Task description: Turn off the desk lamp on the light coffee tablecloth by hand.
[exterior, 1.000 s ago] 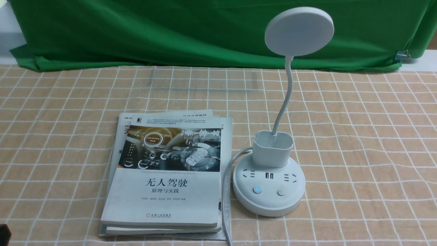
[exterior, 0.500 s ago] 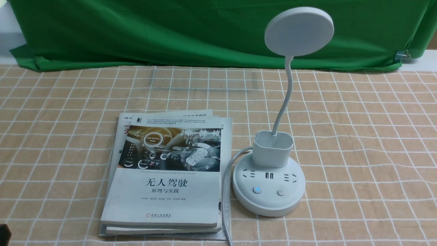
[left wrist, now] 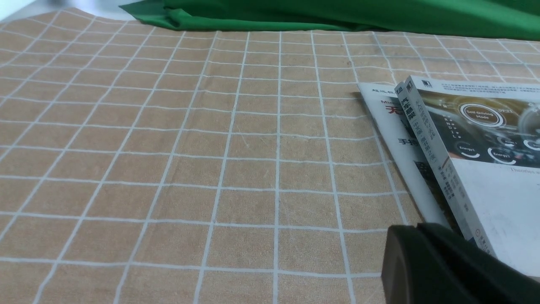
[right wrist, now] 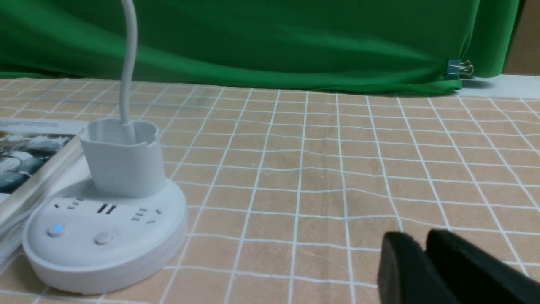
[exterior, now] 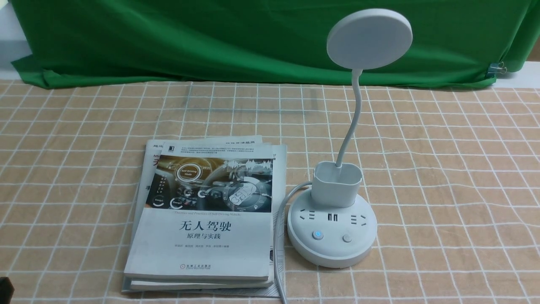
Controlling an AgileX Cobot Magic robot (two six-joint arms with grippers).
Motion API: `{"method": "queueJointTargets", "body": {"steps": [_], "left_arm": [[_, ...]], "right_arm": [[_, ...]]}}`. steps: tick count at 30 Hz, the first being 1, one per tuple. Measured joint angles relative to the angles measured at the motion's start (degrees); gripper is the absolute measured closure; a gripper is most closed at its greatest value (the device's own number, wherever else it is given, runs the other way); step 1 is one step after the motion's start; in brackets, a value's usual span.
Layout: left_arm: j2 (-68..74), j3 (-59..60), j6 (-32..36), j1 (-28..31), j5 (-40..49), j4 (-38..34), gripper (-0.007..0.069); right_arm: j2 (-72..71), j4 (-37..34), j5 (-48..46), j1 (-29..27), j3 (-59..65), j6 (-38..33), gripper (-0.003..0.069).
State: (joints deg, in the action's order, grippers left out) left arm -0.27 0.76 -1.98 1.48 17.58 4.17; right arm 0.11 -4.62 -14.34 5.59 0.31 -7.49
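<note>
We count one desk lamp (exterior: 339, 211): smooth white plastic, round socket base, two buttons, one glowing blue, standing on the light coffee tablecloth (exterior: 443, 169) over the tabletop beside stacked books (exterior: 202, 219). Left hand jaws look pressed together, right hand jaws nearly so. Beyond, one green backdrop (exterior: 211, 38).

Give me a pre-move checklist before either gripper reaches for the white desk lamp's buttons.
1. White desk lamp upright on the tan grid tablecloth: ok.
2. Two round buttons visible, the blue-lit button and the plain button: ok.
3. Path to the buttons free on the right side: ok.
4. Stacked books close beside the base: not ok for a left approach.
5. Right gripper nearly shut for pressing: ok.
6. Lamp head lit: cannot tell.
</note>
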Motion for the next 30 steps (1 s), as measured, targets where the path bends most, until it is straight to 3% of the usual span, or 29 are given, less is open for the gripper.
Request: {"method": "queueJointTargets", "body": {"steps": [30], "left_arm": [[0.0, 0.0, 0.05, 0.0, 0.0, 0.0, 0.062]], "right_arm": [[0.0, 0.06, 0.0, 0.0, 0.0, 0.05, 0.048]]}}
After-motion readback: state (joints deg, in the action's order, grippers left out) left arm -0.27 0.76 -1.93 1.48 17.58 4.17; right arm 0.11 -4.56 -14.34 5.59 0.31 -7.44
